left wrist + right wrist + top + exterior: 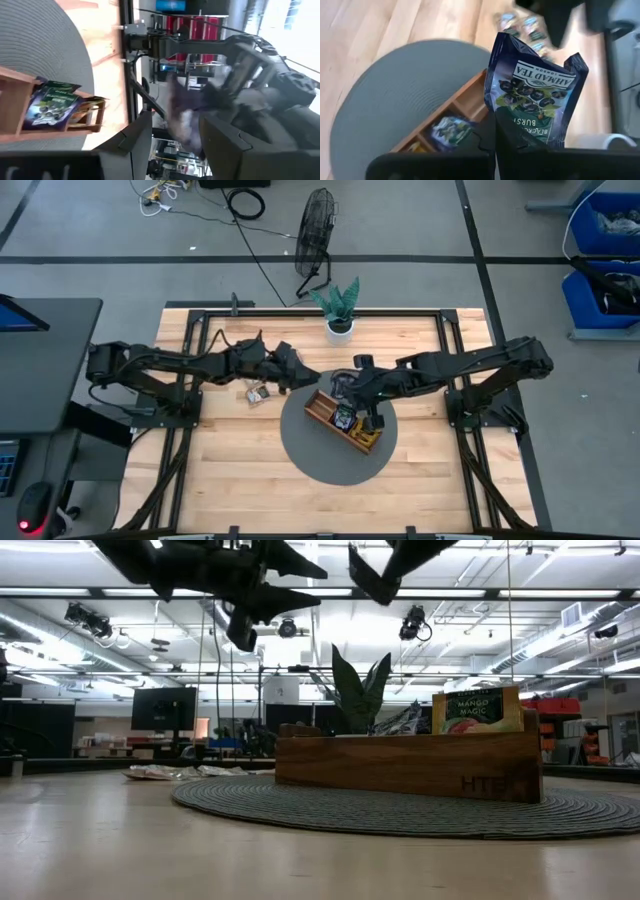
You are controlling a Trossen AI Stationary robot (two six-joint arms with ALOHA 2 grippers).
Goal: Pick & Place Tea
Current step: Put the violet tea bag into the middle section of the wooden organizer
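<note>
My right gripper (527, 142) is shut on a dark navy tea sachet (535, 90) and holds it above the wooden tray (322, 408) on the round grey mat (300, 445). In the tray stand a navy sachet (52, 102) and yellow-orange ones (482, 710). A few loose sachets (258, 393) lie flat on the table, left of the mat. My left gripper (175, 150) is open in the air just left of the right one (350, 387), its fingers pointing toward the held sachet, which shows only as a blur between them. My right gripper pinches the navy sachet between its two fingers by one short end (525, 127). The other end (540, 55), with the brand print, stands free beyond the fingertips. The sachet is lifted clear, above the mat and the tray.
A small potted plant (340, 315) stands near the table's far edge behind the mat. Bare wood lies on the table's near side (250, 480) and to the mat's right. Black frame rails (190, 380) run along both sides of the table.
</note>
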